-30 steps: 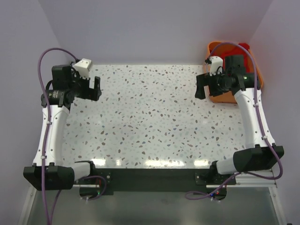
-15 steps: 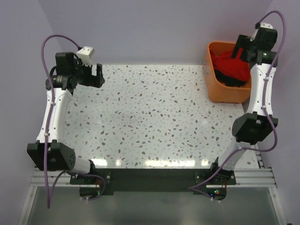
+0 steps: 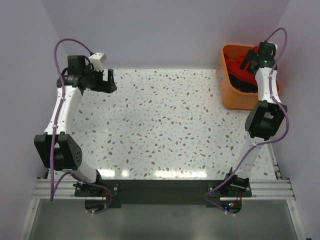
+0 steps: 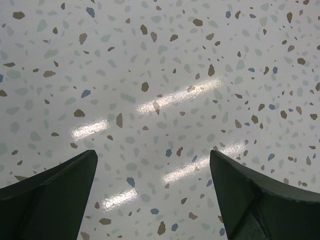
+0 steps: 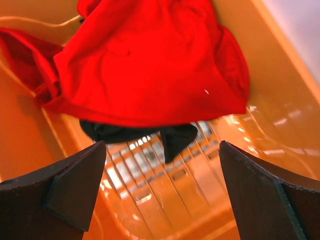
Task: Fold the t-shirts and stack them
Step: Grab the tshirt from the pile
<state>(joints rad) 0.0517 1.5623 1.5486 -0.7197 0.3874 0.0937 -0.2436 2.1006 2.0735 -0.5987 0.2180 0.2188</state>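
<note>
Crumpled red t-shirts (image 3: 239, 70) lie heaped in the orange tub (image 3: 226, 95) at the table's far right corner. In the right wrist view a red t-shirt (image 5: 150, 60) fills the top, with a dark cloth (image 5: 172, 136) peeking from under it on the tub's slatted floor (image 5: 170, 185). My right gripper (image 3: 249, 61) (image 5: 162, 144) hangs open over the tub, just short of the heap, with nothing between its fingers. Over the bare speckled table (image 4: 160, 75) at the far left, my left gripper (image 3: 110, 80) (image 4: 152, 152) also stands open and empty.
The tub's orange walls (image 5: 280, 65) rise on both sides of my right gripper. A lilac back wall (image 3: 160, 35) runs behind the table, and side walls close in left and right. Purple cables (image 3: 60, 55) loop off both arms.
My right arm has swung across from beside the tub and reached over it, so the gripper now points down into it. My left arm has straightened and shifted slightly right. Both grippers stayed open.
</note>
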